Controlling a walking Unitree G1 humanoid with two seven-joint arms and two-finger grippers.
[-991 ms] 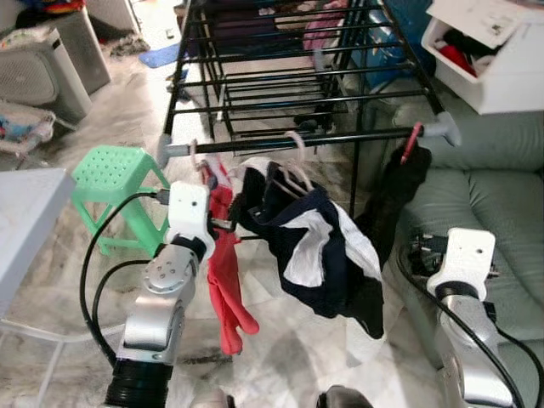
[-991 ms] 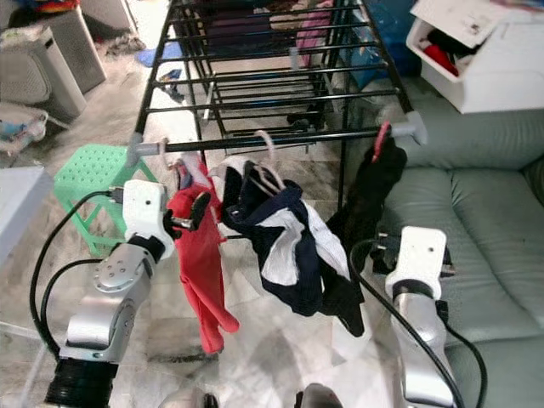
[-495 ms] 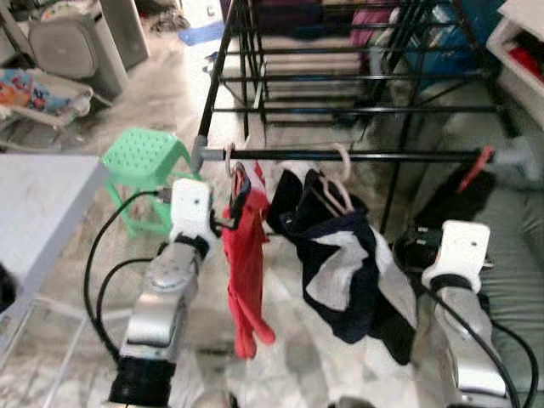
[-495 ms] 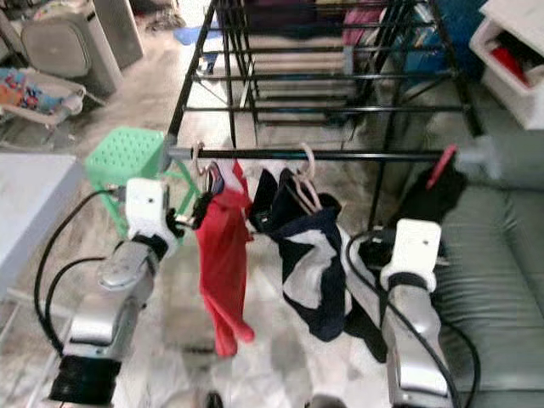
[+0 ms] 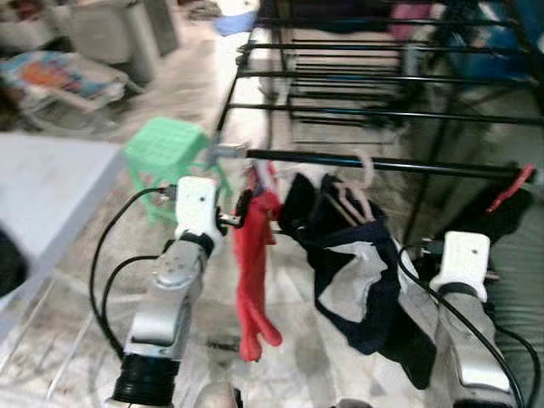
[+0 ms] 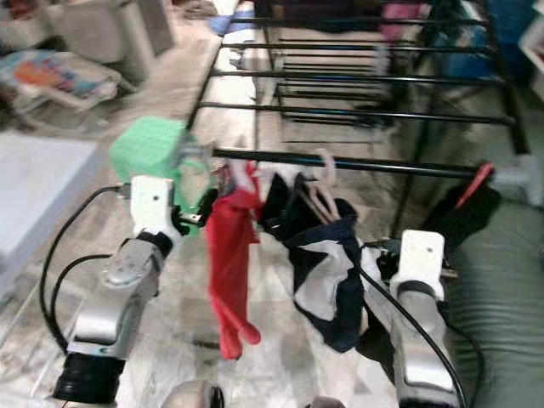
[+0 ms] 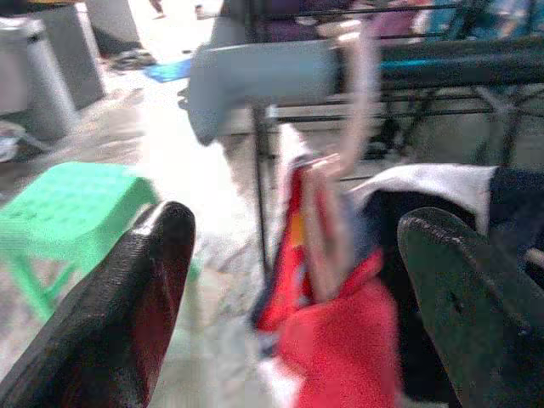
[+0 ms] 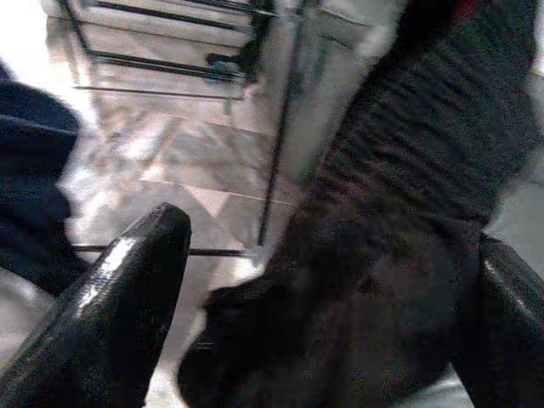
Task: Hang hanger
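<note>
The drying rack (image 5: 365, 76) stands ahead of the robot, and its front rail (image 5: 382, 165) is the landmark for everything else. A green stool (image 5: 166, 153) sits on the floor beyond the rail's grey end cap, and a grey-green sofa (image 6: 501, 255) lies at the rail's other end. From the rail hang, in order from the end cap: a red garment (image 5: 252, 255), a navy and white garment (image 5: 353, 272), and a black garment (image 5: 493, 223) on a red hanger at the far end.

The hanger (image 7: 353, 93) carrying the red garment has its pale hook over the rail just beside the end cap, so the hanging itself looks done. The left gripper (image 5: 240, 217) sits just below the rail, against the top of the red garment; in the left wrist view its jaws are released and spread wide on either side of the hanger, gripping nothing. What seems left is to draw that arm clear.

The right gripper (image 8: 323, 323), below the rail near the black garment, also has its jaws spread, with dark cloth between them but not clamped.
</note>
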